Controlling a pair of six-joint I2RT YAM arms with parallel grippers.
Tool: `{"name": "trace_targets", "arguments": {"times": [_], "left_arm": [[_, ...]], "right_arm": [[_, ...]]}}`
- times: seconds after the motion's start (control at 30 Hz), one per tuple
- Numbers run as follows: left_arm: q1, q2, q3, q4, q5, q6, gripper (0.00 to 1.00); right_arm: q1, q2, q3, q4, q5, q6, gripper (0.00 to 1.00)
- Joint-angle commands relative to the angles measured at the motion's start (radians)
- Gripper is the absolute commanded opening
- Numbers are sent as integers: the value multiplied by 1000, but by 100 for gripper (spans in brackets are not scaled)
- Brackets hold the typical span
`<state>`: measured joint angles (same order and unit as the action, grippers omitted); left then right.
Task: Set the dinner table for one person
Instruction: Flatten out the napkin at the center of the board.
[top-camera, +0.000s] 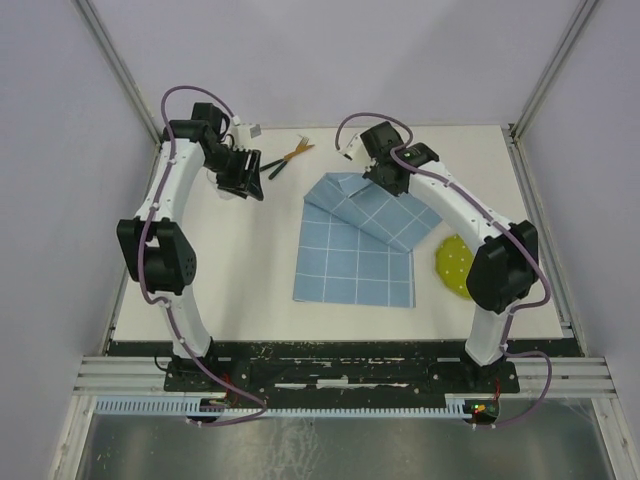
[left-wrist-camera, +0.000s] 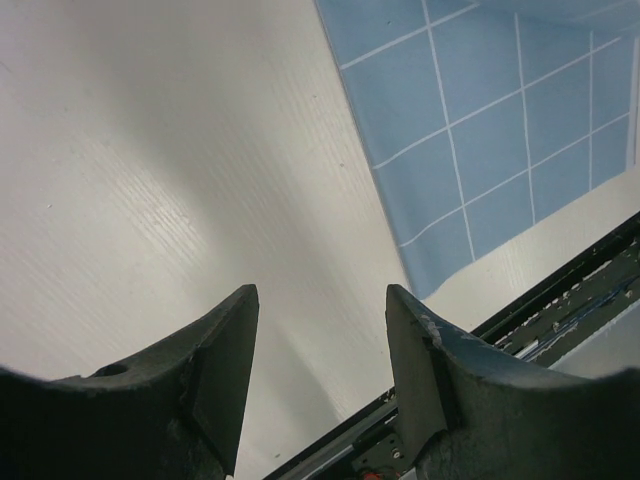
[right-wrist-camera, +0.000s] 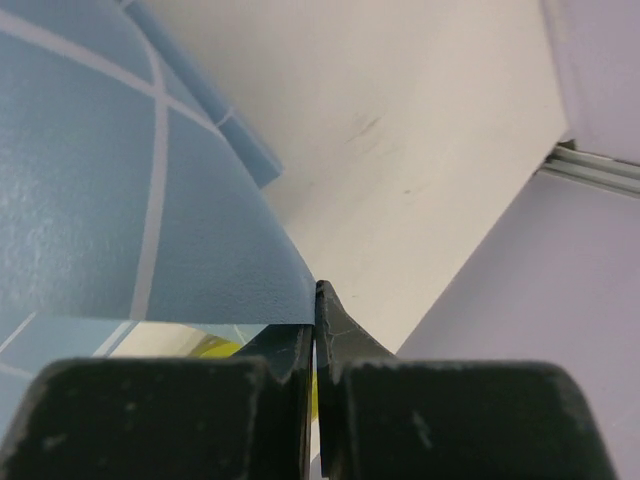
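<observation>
One light-blue gridded cloth lies nearest on the off-white table, which fills the whole work area. The cloth's far right part is lifted and folded over. Just right of the cloth sits a yellow-green plate, partly hidden by the right arm. Farther back, the right jaws are pinched tight on the cloth's raised edge. At far left, the left jaws stand fairly wide and empty above bare table. Utensils lie near the far edge.

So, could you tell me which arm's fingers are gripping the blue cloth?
The right fingers, shut on the blue cloth's lifted edge; the left fingers stand open above bare table.
</observation>
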<state>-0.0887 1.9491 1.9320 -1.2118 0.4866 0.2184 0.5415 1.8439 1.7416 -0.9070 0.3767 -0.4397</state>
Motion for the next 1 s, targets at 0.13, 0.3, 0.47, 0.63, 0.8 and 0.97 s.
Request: {"name": "trace_targets", "arguments": {"times": [0.13, 0.3, 0.47, 0.63, 0.8, 0.97], "left_arm": [[5, -133, -85, -57, -54, 104, 60], [5, -155, -125, -57, -63, 95, 59], [5, -167, -168, -59, -77, 102, 59], [5, -184, -221, -61, -58, 111, 59], [4, -177, -229, -67, -52, 114, 59], [5, -167, -234, -73, -40, 119, 58]], "right_arm": [[-68, 82, 104, 364, 174, -81, 2], [-88, 142, 120, 572, 254, -133, 1], [-115, 246, 259, 634, 317, -138, 2], [-141, 319, 303, 729, 351, -148, 2], [-151, 404, 338, 900, 394, -235, 2], [-162, 499, 374, 1039, 414, -316, 2]]}}
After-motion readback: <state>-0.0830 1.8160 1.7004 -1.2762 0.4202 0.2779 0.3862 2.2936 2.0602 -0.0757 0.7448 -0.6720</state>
